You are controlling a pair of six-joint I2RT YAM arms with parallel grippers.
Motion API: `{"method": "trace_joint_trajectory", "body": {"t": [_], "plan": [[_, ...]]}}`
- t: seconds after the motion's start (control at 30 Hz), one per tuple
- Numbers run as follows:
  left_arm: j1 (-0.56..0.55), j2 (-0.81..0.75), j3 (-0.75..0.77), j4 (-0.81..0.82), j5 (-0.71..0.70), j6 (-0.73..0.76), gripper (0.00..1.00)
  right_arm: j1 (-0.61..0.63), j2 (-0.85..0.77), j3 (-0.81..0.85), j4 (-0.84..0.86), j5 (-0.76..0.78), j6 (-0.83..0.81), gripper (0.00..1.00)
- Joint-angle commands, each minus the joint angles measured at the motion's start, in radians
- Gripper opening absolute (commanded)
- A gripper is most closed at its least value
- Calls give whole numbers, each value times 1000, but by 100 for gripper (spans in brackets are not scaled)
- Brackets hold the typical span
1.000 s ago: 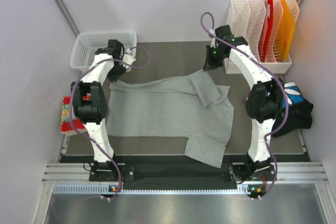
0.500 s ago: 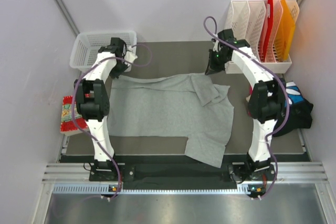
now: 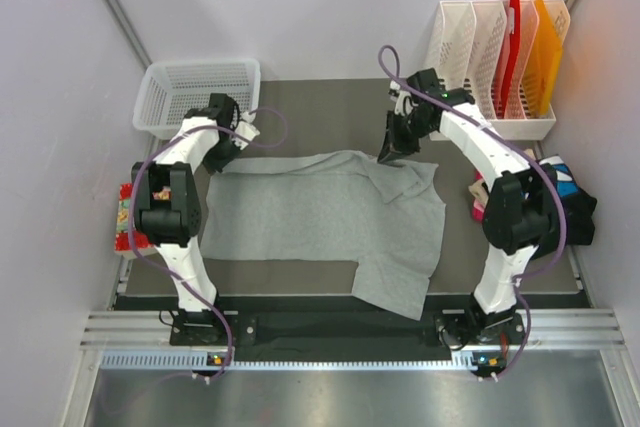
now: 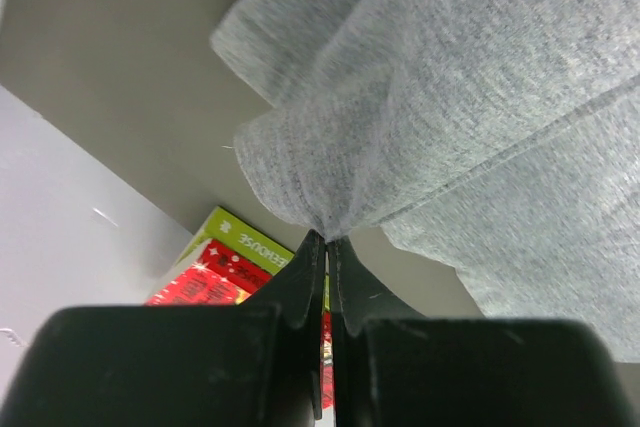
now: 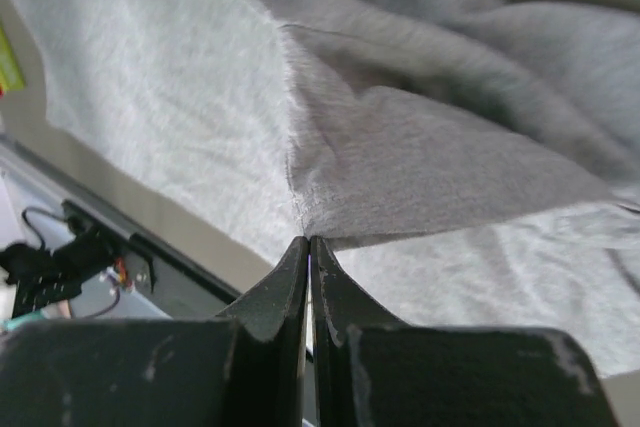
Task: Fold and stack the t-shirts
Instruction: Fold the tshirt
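Note:
A plain light grey t-shirt [image 3: 320, 217] lies spread on the dark table, one part hanging over the near edge. My left gripper [image 3: 218, 159] is at the shirt's far left corner and is shut on a pinch of the grey cloth [image 4: 330, 177], fingertips together [image 4: 325, 239]. My right gripper [image 3: 388, 154] is at the far right edge and is shut on a fold of the same shirt [image 5: 420, 157], fingertips together [image 5: 308, 239]. Other shirts, black and blue-and-white [image 3: 560, 202] with a bit of pink [image 3: 478, 192], lie in a pile at the right.
A white basket [image 3: 195, 87] stands at the back left. White file holders [image 3: 495, 57] with red and orange folders stand at the back right. A red and green box [image 3: 125, 217] lies off the table's left edge, also in the left wrist view [image 4: 230, 257].
Both grippers have moved toward the near side, keeping hold of the shirt's far edge. The right gripper moved farther. The raised flap at the far right lies flatter.

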Motion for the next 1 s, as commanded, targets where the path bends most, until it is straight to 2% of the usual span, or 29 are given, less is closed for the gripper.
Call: {"method": "trace_joint_trajectory", "body": {"t": [0.0,0.23,0.43,0.47,0.57,0.6,0.7,0.77,0.9,0.97], "plan": [[-1,-55,-28,23,1,16,0,60,-98,-104,-31,-95,-26,0],[-1,-83,-90,38,-4,40,0,100,-195,-334,-51,-130,-43,7],[0,-89,-102,40,-5,42,0,130,-241,-411,-57,-136,-46,31],[-1,-90,-101,40,-4,43,0,132,-245,-402,-66,-126,-47,32],[-1,-92,-98,41,-13,51,0,95,-253,-334,-105,32,-44,25],[-1,-92,-94,43,-14,54,0,39,-253,-320,-103,104,-35,25],[-1,-92,-90,43,-16,57,0,-101,-229,-282,-79,146,-17,24],[-1,-93,-87,41,-13,53,0,-150,-204,-264,-51,193,-15,21],[-3,-90,-56,15,12,27,0,-195,-78,-210,-21,195,-15,22],[-3,-97,-48,-5,15,23,10,-190,-26,-187,2,142,-7,22]]}}
